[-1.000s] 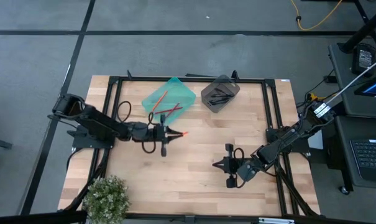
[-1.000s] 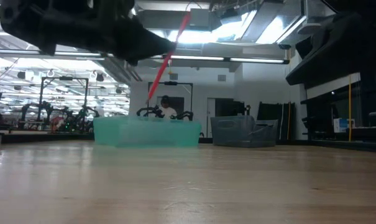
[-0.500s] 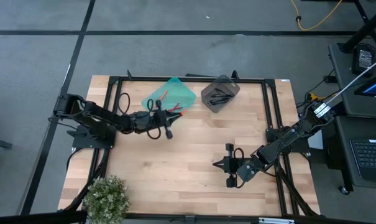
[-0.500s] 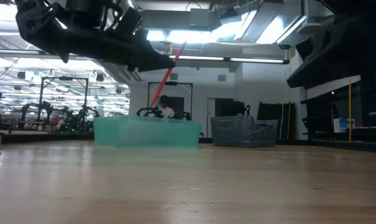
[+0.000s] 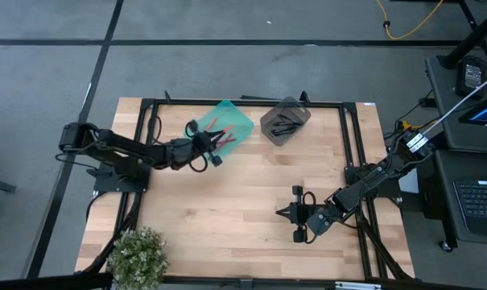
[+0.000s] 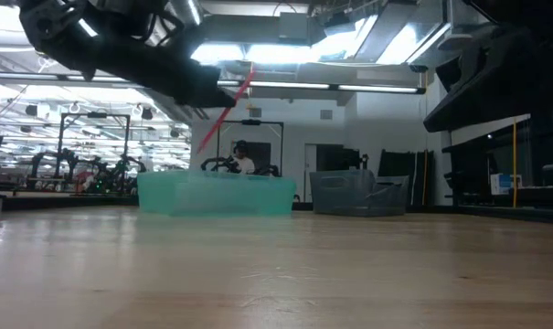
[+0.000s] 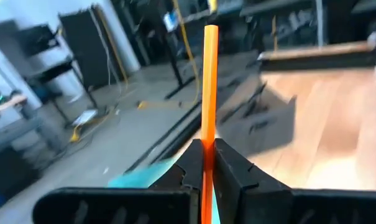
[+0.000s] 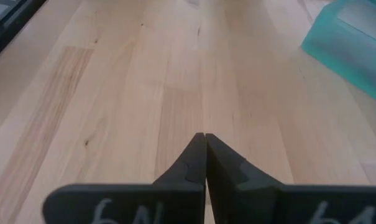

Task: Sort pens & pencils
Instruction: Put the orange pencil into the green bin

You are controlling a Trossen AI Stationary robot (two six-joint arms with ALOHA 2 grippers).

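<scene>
Orange pencil [image 7: 209,93] sits pinched in the left pincer [image 5: 215,145], raised above the middle of the teal bin [image 5: 237,117]. Well away from that bin, the right pincer [image 5: 283,213] rests pressed together over the table [image 5: 251,201], holding nothing.

Bench [image 5: 243,201] middle open; teal bin [image 5: 237,119], grey bin [image 5: 285,121] block far edge; plant [image 5: 138,254] near-left corner.
</scene>
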